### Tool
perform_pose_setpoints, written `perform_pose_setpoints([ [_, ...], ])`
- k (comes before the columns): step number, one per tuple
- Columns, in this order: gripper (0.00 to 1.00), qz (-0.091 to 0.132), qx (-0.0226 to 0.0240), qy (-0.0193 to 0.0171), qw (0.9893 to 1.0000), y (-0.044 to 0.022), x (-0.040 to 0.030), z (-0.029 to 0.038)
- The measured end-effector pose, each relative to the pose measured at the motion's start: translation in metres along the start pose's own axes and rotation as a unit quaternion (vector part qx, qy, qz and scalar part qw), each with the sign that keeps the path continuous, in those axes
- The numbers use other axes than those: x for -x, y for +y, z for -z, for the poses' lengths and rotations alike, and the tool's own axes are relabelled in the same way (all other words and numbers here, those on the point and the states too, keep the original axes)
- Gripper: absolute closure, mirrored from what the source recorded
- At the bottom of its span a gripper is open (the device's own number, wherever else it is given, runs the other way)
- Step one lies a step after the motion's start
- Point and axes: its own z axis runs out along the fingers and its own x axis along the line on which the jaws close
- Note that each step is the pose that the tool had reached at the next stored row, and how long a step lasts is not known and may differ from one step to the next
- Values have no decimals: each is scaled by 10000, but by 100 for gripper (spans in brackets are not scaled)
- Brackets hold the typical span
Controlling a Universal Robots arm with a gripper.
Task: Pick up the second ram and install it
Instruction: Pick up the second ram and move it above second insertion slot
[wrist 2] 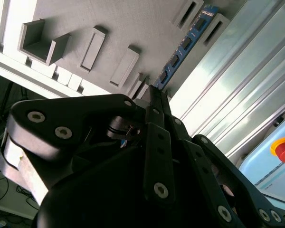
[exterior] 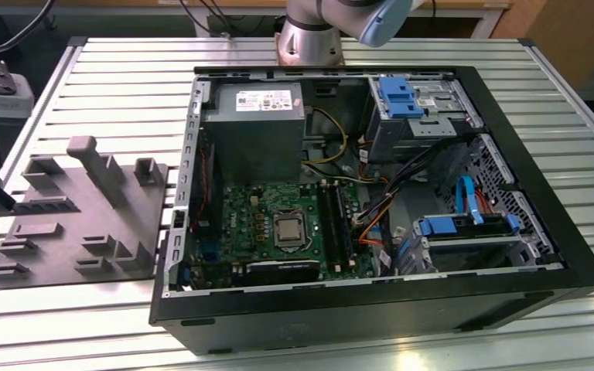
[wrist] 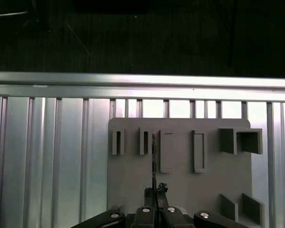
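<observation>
Gripper [wrist 2: 154,92]: fingers closed on one end of the second ram [wrist 2: 186,40], which juts straight out past the fingertips and appears edge-on in the first wrist view. Pose: wrist aimed at the grey holder tray [wrist: 209,185], stick held over its slotted blocks. Arm [exterior: 323,35]: base stands behind the open computer case [exterior: 380,313].

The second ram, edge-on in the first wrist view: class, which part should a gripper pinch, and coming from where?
Pinch the two broad faces near one short end, coming in along its length. The second ram is a thin strip, so only its faces offer purchase. The gripper looks shut on its near end this way, the stick pointing straight out with the grey tray behind.
</observation>
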Motion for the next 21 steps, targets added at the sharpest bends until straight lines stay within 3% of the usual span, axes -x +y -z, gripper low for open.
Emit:
perform_pose_setpoints([
  [21,88,0,-1,0,10000,9,7,92],
])
